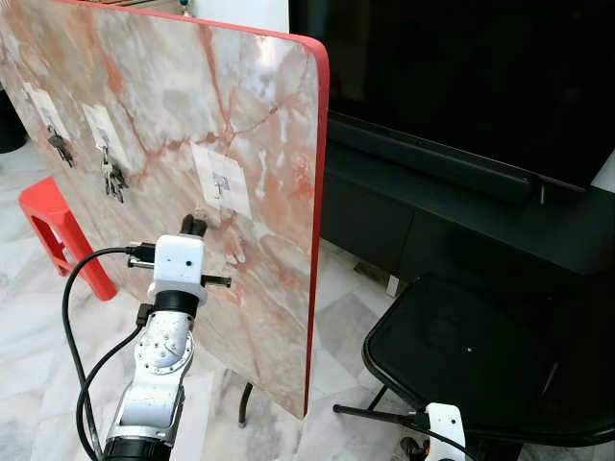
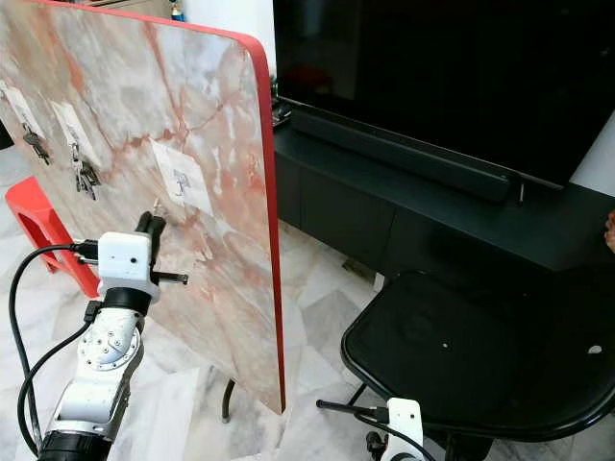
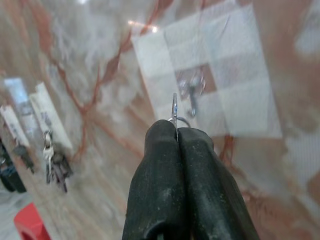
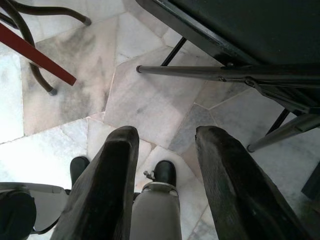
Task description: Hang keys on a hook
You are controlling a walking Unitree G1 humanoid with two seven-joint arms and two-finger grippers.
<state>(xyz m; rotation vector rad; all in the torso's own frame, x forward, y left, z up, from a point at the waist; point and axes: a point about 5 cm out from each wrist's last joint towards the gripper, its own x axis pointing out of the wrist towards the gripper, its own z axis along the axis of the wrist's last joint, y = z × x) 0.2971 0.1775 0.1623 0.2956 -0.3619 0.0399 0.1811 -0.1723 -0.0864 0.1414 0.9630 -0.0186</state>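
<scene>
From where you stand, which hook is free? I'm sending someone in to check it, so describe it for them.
Find the marble board with the red rim, propped upright by the black TV cabinet. Three white patches run across it; the free hook is on the one nearest the red edge, just beyond the left gripper. The two other hooks already carry keys.

Even daylight fills both eye views, sharp throughout; the television [image 1: 461,77] reads as a near-black mass. In the left wrist view, the marble board [image 3: 100,75] is soft and blurred, with a small glare spot. The floor tiles [image 4: 45,145] bleach white.
</scene>
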